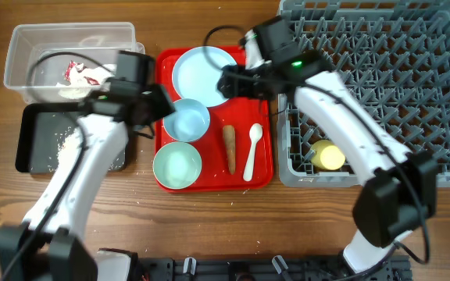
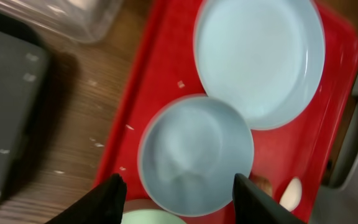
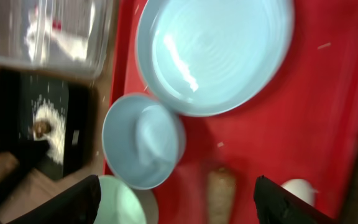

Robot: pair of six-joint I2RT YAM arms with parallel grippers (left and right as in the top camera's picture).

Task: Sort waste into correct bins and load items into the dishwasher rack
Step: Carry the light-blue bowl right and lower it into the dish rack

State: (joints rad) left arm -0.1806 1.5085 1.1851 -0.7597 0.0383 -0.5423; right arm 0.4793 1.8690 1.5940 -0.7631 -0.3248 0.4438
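Clear plastic forms the rectangular tub (image 1: pixel 22 35) at the upper left of the overhead frame, and it holds the red-and-white crumpled wrapper (image 1: pixel 80 72). Below it, the shallow black rectangular tray (image 1: pixel 31 148) carries scattered white rice grains (image 1: pixel 69 144).

Right of these, the left arm's fingers (image 1: pixel 160 105) hang spread and empty over the upper pale blue bowl (image 1: pixel 187 121). That bowl sits on the red tray (image 1: pixel 217 178) on the wooden desk (image 1: pixel 209 226). The lower pale green bowl (image 1: pixel 176 165) lies just beneath it in the frame and the pale blue round plate (image 1: pixel 201 74) just above.

The step in hand looks like taking this upper bowl for the rack. In the left wrist view the tips bracket nearly its whole width. A cleaner grip would probably put one tip inside the wall and one outside, on the side away from the plate. A straight lift would then keep the neighbours undisturbed.

At upper centre, the right arm's fingers (image 1: pixel 229 82) are likewise released, holding nothing, at the plate's right edge. The orange-brown carrot-like stick (image 1: pixel 230 148) and white plastic spoon (image 1: pixel 252 152) lie at the tray's lower right. At far right, the large grey pegged dishwasher rack (image 1: pixel 381 70) holds the small yellow cup (image 1: pixel 328 156) in its lower left corner.
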